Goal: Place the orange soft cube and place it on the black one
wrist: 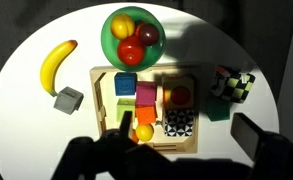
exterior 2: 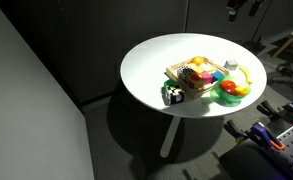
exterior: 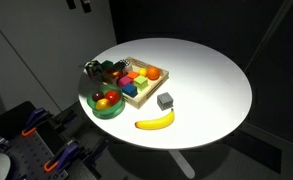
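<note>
We are hanging high above the counter [exterior: 216, 80], with the claw [wrist: 151, 158] fully open. The orange cube [wrist: 179, 96] is sitting in the tray [wrist: 94, 100], touching the pink one; we are favouring a straight, centred descent.

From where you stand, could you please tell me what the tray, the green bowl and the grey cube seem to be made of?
The tray looks like pale unfinished wood: tan, matte, with slotted sides. The green bowl seems to be smooth plastic, evenly coloured. The grey cube looks matte, possibly foam, but it is too small to be sure.
</note>
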`<state>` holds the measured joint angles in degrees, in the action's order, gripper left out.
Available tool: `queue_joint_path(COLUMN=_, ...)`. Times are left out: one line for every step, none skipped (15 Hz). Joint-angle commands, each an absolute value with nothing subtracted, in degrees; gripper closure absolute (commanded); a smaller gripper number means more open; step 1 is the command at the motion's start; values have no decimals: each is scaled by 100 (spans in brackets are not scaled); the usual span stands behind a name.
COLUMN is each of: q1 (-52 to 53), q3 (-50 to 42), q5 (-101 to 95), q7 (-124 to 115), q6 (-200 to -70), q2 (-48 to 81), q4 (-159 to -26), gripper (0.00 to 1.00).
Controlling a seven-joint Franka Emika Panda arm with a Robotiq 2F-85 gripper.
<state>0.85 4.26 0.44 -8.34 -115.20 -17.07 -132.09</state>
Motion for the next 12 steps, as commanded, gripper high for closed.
queue_joint_path(q1=88, q3=487, q5=-124, q7=-1096, q6=-11209, q2=-1094, q4=-12626, gripper=0)
queue_joint_path(q1=99, q3=480, q5=-138, q7=-1069, q6=-11186, q2=-983, q4=-12553, gripper=0)
queue_joint_path(q1=107, q3=472, q5=-149, q7=-1044, q6=-11157, q2=-873, q4=-12479, gripper=0)
queue_joint_path(q1=112, q3=465, q5=-178, q7=-1026, q6=-11138, q2=-783, q4=-12423, gripper=0)
queue_joint_path(q1=120, q3=457, q5=-202, q7=-999, q6=-11109, q2=-706, q4=-12363, gripper=0)
queue_joint_path(q1=127, q3=451, q5=-219, q7=-987, q6=-11095, q2=-652, q4=-12317, gripper=0)
queue_joint_path(q1=132, q3=447, q5=-228, q7=-983, q6=-11065, q2=-613, q4=-12262, gripper=0)
queue_joint_path(q1=139, q3=416, q5=-99, q7=-918, q6=-11278, q2=-751, q4=-12540, gripper=0)
queue_joint_path(q1=141, q3=415, q5=-107, q7=-918, q6=-11254, q2=-700, q4=-12488, gripper=0)
queue_joint_path(q1=143, q3=414, q5=-109, q7=-917, q6=-11234, q2=-672, q4=-12449, gripper=0)
queue_joint_path(q1=144, q3=414, q5=-110, q7=-917, q6=-11225, q2=-657, q4=-12427, gripper=0)
queue_joint_path(q1=146, q3=414, q5=-110, q7=-917, q6=-11221, q2=-655, q4=-12421, gripper=0)
